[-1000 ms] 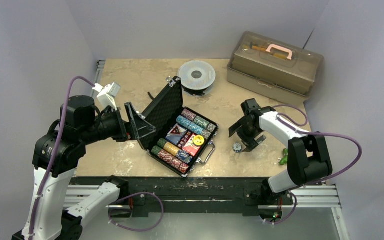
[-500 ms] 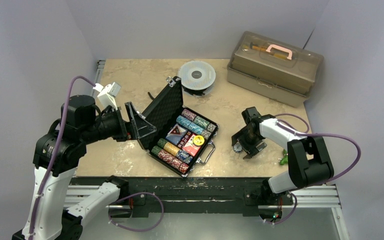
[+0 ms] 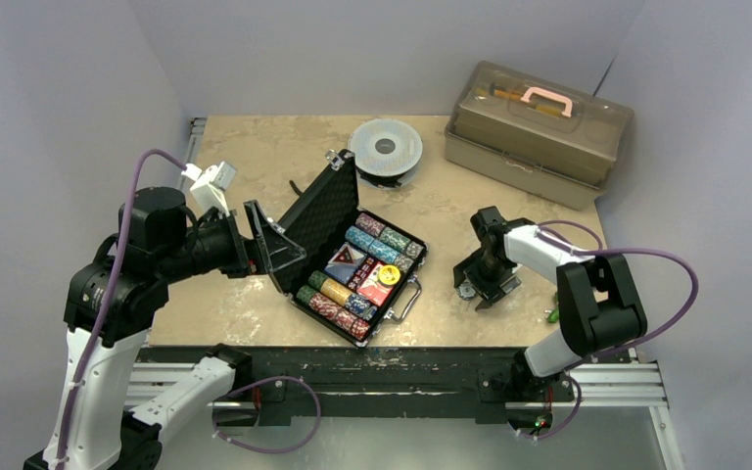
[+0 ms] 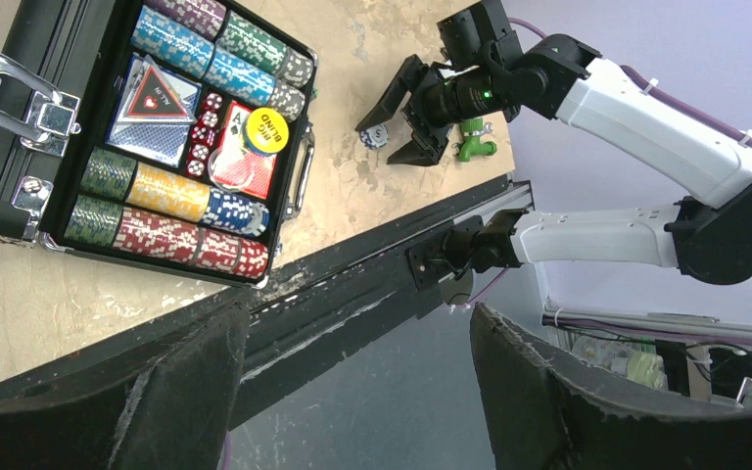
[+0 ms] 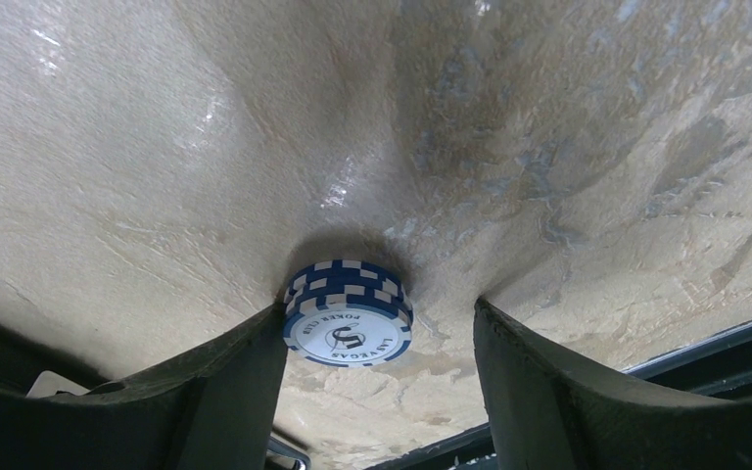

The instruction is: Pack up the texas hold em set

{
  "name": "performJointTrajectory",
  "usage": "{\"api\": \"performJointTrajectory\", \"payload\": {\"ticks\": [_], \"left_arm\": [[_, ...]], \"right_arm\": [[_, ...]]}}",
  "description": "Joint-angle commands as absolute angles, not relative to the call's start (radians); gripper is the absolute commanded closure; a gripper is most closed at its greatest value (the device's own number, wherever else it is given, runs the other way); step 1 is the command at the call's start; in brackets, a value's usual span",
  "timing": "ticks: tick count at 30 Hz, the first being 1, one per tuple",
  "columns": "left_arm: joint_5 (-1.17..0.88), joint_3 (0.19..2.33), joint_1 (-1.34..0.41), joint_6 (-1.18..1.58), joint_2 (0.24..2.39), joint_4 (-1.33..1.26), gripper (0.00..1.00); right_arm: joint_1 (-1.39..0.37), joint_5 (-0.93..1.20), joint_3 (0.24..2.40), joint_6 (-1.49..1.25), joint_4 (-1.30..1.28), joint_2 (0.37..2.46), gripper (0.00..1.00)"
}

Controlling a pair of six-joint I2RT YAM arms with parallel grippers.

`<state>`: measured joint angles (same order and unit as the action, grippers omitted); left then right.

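Across from me the mottled beige table carries a translucent brown toolbox with a pink handle at two o'clock, near the far corner. A round grey spool lies flat at twelve o'clock, well apart from it. A small green object sits by the four o'clock edge, too small to name

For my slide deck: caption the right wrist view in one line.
Right tool straddles a short stack of blue-and-white poker chips on the mottled beige table, jaws not yet shut.
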<state>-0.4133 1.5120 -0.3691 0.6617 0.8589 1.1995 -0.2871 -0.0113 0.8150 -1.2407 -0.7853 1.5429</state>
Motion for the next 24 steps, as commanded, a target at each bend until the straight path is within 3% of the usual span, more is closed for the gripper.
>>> {"api": "performJointTrajectory", "payload": {"ticks": [1, 12, 24], "left_arm": [[-0.411, 1.522, -0.373, 0.657, 0.849, 1.193, 0.2], [-0.405, 1.519, -0.374, 0.651, 0.841, 1.196, 0.2], [-0.401, 1.52, -0.374, 0.645, 0.843, 1.199, 0.2]], "right_arm": [[-0.3, -0.049, 0.841, -1.266, -0.68, 1.587, 0.35], [-0.302, -0.077, 0.903, -1.219, -0.705, 1.659, 0.38], [-0.304, -0.054, 0.824, -1.207, -0.681, 1.615, 0.53]]}}
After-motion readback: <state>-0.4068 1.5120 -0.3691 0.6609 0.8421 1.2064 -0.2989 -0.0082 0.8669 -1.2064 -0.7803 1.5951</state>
